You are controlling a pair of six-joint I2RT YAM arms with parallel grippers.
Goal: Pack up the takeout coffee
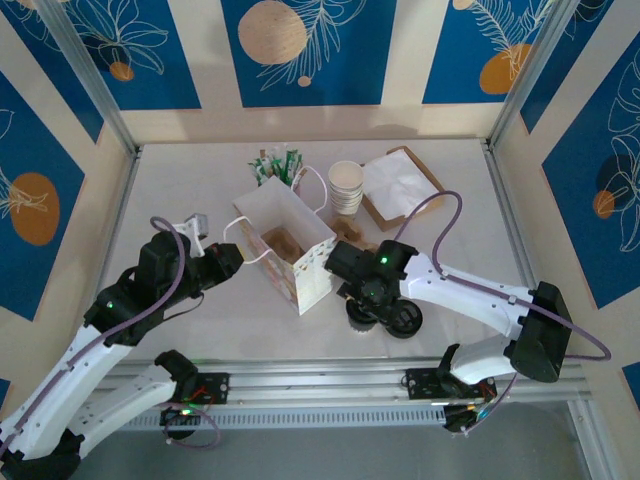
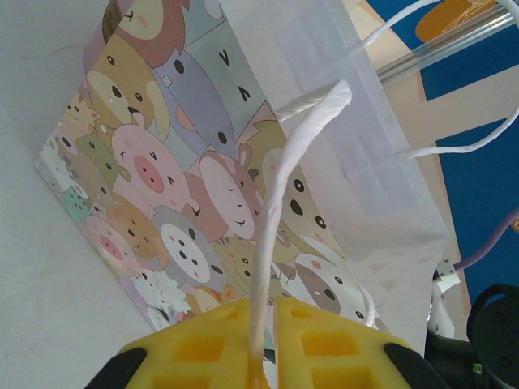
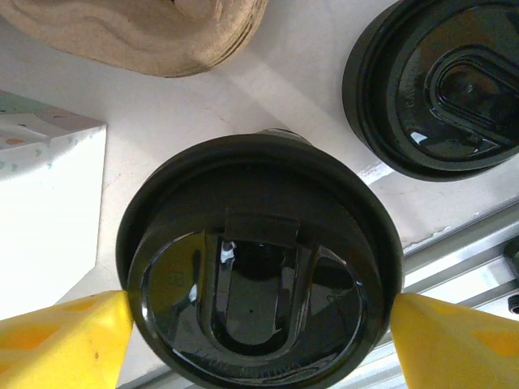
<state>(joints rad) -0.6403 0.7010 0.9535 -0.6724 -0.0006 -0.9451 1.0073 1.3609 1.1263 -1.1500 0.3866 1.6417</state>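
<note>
1. Straddling the takeout coffee [image 3: 259, 267], a small cream paper cup under a round black plastic lid, my right pincer [image 3: 259, 332] stands spread wide, with a yellow pad at each side of the lid's rim. I judge nothing is clamped yet.
2. The cup stands on the white table [image 1: 200, 180], at four o'clock from the cartoon-animal paper bag [image 1: 290, 245].
3. My left pincer [image 2: 263, 320] is pinched almost shut on the bag's white twisted-paper handle [image 2: 276, 211], at the bag's nine o'clock side.
4. Step in hand: the grasp. Next I must close on the cup, lift it upright, carry it toward ten o'clock and lower it through the bag's mouth.
5. Seen from above, a second takeout cup with a black plastic lid [image 3: 438, 89] stands just beside the cup at three o'clock. A brown moulded-pulp tray [image 3: 146, 32] lies at twelve, with a stack of lidless cream cups [image 1: 345, 187] beyond. The bag's near wall stands in the path.
</note>
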